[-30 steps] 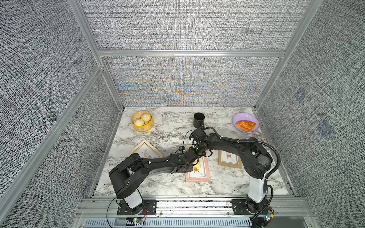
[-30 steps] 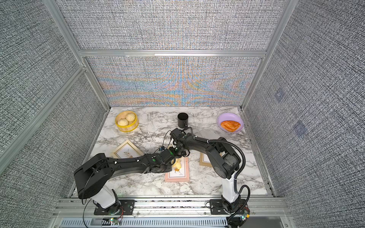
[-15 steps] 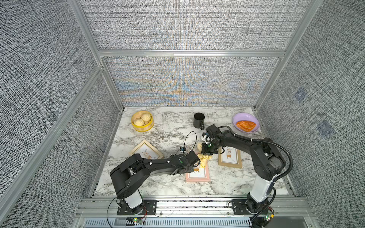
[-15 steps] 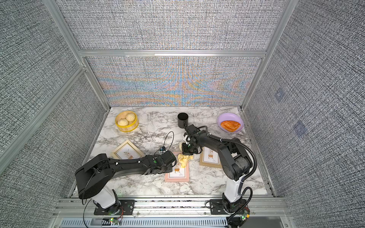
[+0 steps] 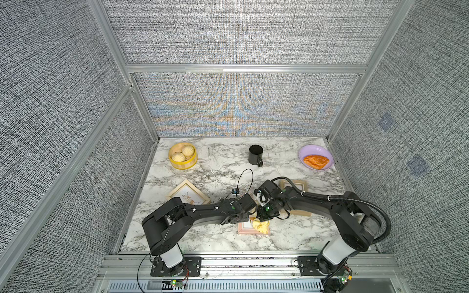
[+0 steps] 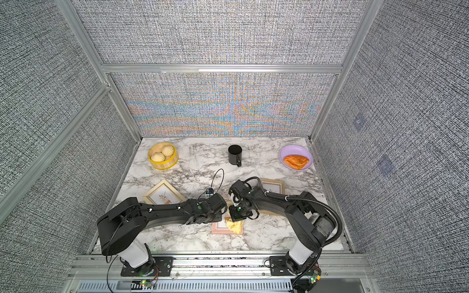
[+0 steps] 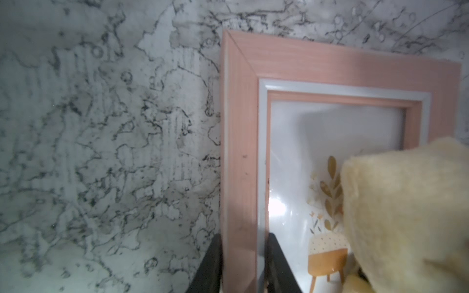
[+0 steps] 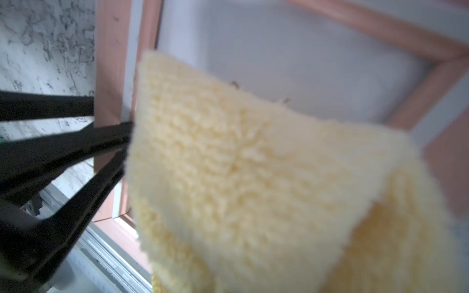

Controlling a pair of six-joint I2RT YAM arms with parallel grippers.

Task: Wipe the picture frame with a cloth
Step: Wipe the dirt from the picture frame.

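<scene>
Wiping step in hand. Left jaws narrow, pinching the pink picture frame [image 7: 238,126] by 1 side rail, pinning it flat on the counter [image 5: 218,165]. Right jaws shut on the cloth [image 5: 261,225]. It hangs bunched just below them, over the frame's right half. Next, I judge: press down, drag across the glass — frame must not slip.

A robotics lab test cell, not a home. Boxed in by grey woven panels [image 5: 63,101] on aluminium profiles [image 5: 243,69]. Marble-print tabletop [image 5: 215,242] at lower centre. Left arm [image 5: 203,215] and right arm [image 5: 312,205] bolted to a metal rail [image 5: 253,262] along the bottom edge.
</scene>
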